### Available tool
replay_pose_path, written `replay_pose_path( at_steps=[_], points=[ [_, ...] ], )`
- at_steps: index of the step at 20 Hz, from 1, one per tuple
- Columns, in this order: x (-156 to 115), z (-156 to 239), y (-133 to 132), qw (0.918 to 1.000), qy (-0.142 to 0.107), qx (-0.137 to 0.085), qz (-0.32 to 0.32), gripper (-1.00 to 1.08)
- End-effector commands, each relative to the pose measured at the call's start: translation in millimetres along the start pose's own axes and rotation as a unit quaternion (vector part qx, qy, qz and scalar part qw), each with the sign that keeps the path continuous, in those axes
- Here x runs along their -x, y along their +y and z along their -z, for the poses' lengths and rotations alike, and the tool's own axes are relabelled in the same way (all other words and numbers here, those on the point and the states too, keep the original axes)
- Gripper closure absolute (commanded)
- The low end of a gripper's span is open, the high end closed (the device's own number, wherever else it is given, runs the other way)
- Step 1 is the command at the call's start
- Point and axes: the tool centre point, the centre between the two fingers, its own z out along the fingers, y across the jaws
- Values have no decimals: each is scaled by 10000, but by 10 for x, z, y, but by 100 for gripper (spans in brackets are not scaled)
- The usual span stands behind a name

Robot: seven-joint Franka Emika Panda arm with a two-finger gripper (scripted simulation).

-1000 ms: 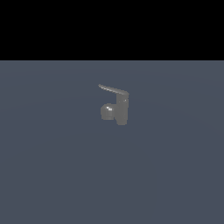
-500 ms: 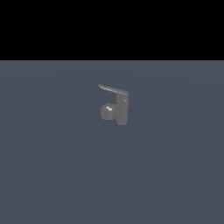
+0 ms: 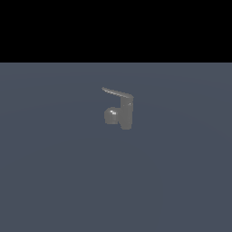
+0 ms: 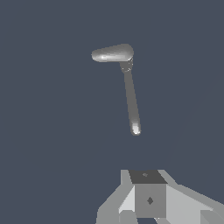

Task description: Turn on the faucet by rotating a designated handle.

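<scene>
My gripper [image 4: 146, 199] hangs well apart from the faucet [image 3: 123, 113]; the handle [image 4: 131, 100] points to the wrist view's left; finger spread I cannot tell.

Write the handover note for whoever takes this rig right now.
Claw: seen only in the wrist view, apart from the faucet, holding nothing; open or shut cannot be told.
Faucet: upright on the grey floor, spout towards the exterior view's left.
Handle: on top, pointing towards the exterior view's left, untouched.
Done: nothing visible.
Left: reach the handle, rotate it.
</scene>
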Motion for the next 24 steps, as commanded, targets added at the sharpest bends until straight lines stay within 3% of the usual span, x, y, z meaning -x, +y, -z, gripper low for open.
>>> replay_pose_path(
  at_steps=[1,7,12,18,24],
  points=[
    [-180,-80,-63,9993,-57,-78,-365,108],
    [-604,-317,-198,9918,-180,-186,-1252,108],
    [-948,-559,-298,9792,-254,-211,-2001,108],
    [-1342,-896,-401,9567,-290,-173,-2893,108],
    [-1710,-1276,-485,9265,-252,-80,-3753,108]
  ],
)
